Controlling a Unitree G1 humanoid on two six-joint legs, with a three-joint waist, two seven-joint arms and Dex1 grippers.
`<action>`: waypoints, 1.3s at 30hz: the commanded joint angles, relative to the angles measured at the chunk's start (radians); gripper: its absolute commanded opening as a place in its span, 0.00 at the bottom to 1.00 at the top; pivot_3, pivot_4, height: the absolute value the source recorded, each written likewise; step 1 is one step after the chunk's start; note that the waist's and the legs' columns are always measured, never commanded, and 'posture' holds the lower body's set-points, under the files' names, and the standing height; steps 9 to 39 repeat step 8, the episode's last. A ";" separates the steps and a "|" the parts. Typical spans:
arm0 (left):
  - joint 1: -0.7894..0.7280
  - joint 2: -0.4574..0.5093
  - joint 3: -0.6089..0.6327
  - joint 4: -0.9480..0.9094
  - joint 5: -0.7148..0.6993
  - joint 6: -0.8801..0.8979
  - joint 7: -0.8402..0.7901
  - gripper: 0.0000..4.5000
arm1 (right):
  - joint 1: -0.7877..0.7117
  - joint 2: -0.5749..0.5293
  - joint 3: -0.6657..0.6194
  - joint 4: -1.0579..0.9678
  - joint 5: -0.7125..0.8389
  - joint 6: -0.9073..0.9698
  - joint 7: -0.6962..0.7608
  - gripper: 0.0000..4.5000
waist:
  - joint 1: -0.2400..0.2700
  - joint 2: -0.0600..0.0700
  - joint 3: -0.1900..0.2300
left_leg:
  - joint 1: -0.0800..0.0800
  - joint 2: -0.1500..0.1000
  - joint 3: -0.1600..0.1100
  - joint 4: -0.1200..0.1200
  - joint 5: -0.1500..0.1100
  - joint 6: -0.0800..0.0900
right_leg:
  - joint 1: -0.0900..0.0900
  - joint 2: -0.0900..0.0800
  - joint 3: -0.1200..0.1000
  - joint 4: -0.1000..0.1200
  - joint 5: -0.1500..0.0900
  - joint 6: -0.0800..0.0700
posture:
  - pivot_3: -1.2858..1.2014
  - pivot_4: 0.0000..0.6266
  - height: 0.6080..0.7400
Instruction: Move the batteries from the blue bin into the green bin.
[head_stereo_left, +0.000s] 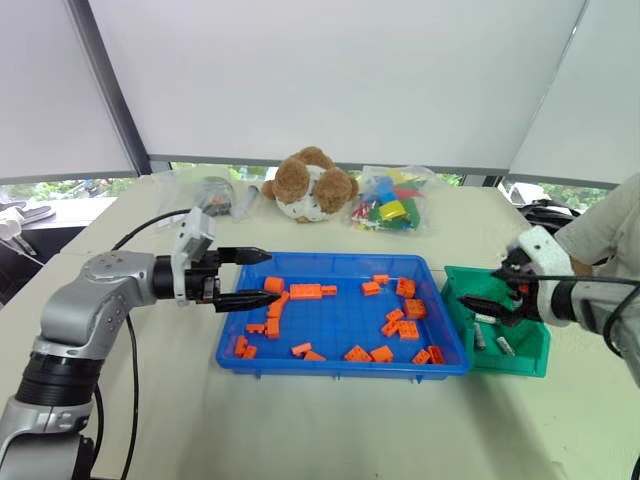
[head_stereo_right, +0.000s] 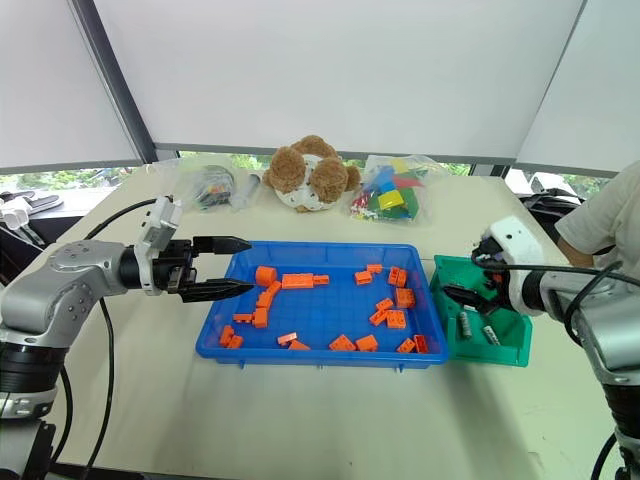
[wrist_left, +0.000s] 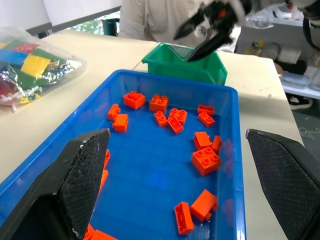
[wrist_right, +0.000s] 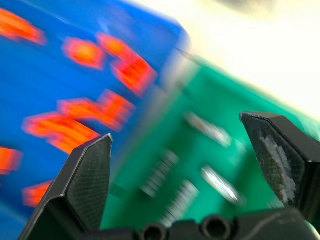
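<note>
Since the right gripper (head_stereo_left: 497, 304) sits over the green bin (head_stereo_right: 500, 350) with its fingers spread and nothing between them, I'd say the drop is done, so lift clear without knocking the rim. Batteries (head_stereo_right: 478, 327) lie flat on the green bin's floor, long axes running roughly front to back, slightly skewed from each other. Can't spot any left in the blue bin (head_stereo_left: 330, 358), just orange bricks (head_stereo_left: 306, 292). Left gripper (head_stereo_left: 257, 276) hovers spread and empty at the blue bin's left edge

text: none legible | labels: none | brands: none | numbers: none | signs: none in any view
</note>
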 joint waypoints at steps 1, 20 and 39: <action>-0.020 0.035 0.033 -0.012 -0.009 0.001 -0.011 1.00 | -0.011 -0.072 -0.102 -0.151 0.170 0.023 0.147 0.99 | 0.001 0.000 0.000 | 0.000 0.000 0.000 -0.001 0.000 0.000 | 0.000 0.000 0.000 0.000 0.000 0.000 | 0.52 0.24 0.96; -0.002 0.074 0.053 -0.025 -0.026 0.019 -0.018 1.00 | 0.010 -0.105 -0.121 -0.251 0.293 0.048 0.177 0.99 | 0.002 0.000 0.000 | 0.000 0.000 -0.001 0.002 -0.002 0.003 | 0.001 0.000 0.000 0.000 0.000 0.000 | 0.52 0.24 0.96; -0.002 0.074 0.053 -0.025 -0.026 0.019 -0.018 1.00 | 0.010 -0.105 -0.121 -0.251 0.293 0.048 0.177 0.99 | 0.002 0.000 0.000 | 0.000 0.000 -0.001 0.002 -0.002 0.003 | 0.001 0.000 0.000 0.000 0.000 0.000 | 0.52 0.24 0.96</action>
